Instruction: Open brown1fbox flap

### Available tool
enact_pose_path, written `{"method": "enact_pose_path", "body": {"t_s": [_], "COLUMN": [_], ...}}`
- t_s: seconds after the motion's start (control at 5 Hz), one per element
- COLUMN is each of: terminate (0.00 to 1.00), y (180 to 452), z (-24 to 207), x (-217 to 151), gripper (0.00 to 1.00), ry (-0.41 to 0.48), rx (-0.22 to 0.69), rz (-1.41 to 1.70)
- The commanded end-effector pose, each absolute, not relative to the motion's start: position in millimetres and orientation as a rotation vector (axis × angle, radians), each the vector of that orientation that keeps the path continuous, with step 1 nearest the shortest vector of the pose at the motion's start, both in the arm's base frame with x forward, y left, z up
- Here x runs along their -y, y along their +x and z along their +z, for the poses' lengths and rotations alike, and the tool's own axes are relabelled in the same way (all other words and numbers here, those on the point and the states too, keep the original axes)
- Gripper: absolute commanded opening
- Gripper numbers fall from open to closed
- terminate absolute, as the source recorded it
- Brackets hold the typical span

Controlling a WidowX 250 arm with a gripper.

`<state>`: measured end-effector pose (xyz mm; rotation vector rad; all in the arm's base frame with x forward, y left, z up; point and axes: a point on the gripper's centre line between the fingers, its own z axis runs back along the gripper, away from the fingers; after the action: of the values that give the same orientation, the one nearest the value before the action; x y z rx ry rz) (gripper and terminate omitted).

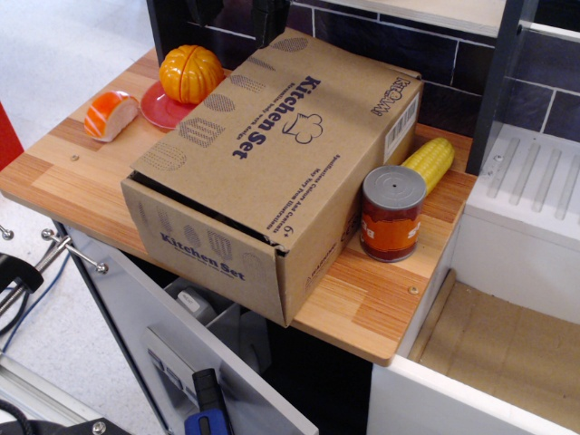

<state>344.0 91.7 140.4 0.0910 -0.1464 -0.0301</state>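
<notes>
Brown1fbox (272,172) lying on the wooden bench (82,172), front corner overhanging the edge, flap (263,118) closed flat on top. Pincer not clearly made out, so state impossible to tell. Risk: upward pull dragging the whole box off the edge, or nudging the can (391,213) just beside it.

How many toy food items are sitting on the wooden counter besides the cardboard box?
4. A round orange pumpkin on a red plate at the back left, an orange-and-white slice beside it, a yellow corn cob right of the brown cardboard box, and a grey-lidded can. The box may hide others.
</notes>
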Motion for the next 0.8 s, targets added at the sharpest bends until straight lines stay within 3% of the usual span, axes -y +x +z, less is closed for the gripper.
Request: {"method": "enact_pose_path", "body": {"t_s": [0.0,0.6], "terminate": [0.00,0.00], "y": [344.0,337.5], "z": [140.4,120.2], "x": [-91.7,-101.1], "gripper": [1.00,1.00], "ry": [0.091,-0.087], "rx": [0.146,0.167], "rz": [-0.030,0.013]}}
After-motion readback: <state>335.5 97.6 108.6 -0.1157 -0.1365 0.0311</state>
